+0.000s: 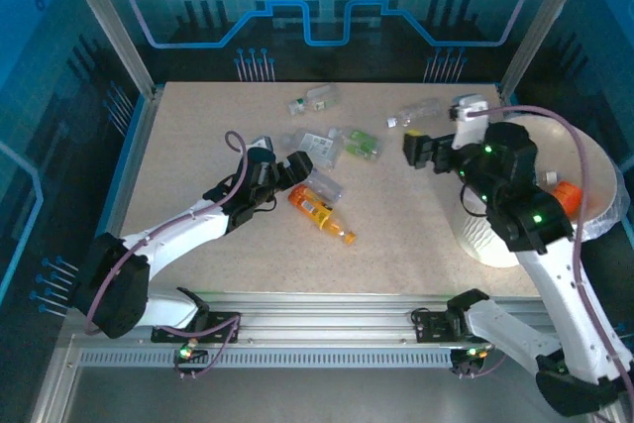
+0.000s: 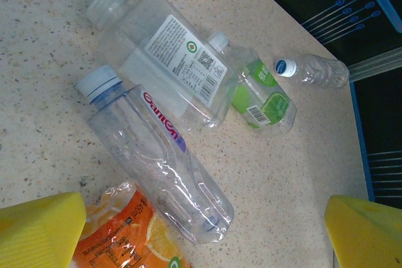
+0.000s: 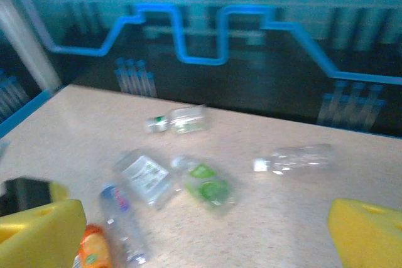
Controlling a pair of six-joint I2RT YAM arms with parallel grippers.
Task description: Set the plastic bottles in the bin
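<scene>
Several plastic bottles lie on the table. An orange-labelled bottle (image 1: 319, 213) (image 2: 125, 233) and a clear blue-capped bottle (image 1: 325, 185) (image 2: 154, 155) lie just ahead of my left gripper (image 1: 290, 170) (image 2: 204, 236), which is open with nothing between its yellow pads (image 2: 41, 227). Beyond them lie a square white-labelled bottle (image 2: 163, 54) and a green-labelled bottle (image 2: 257, 95) (image 3: 204, 183). My right gripper (image 1: 414, 149) (image 3: 204, 236) hangs open and empty above the table, left of the bin (image 1: 594, 160). An orange bottle (image 1: 565, 193) lies inside the bin.
A small clear bottle (image 1: 414, 114) (image 3: 292, 156) and a green-capped one (image 1: 312, 101) (image 3: 179, 120) lie toward the far edge. The table's far and right edges drop to dark panels. Bottles lie between the two grippers. The right wrist view is blurred.
</scene>
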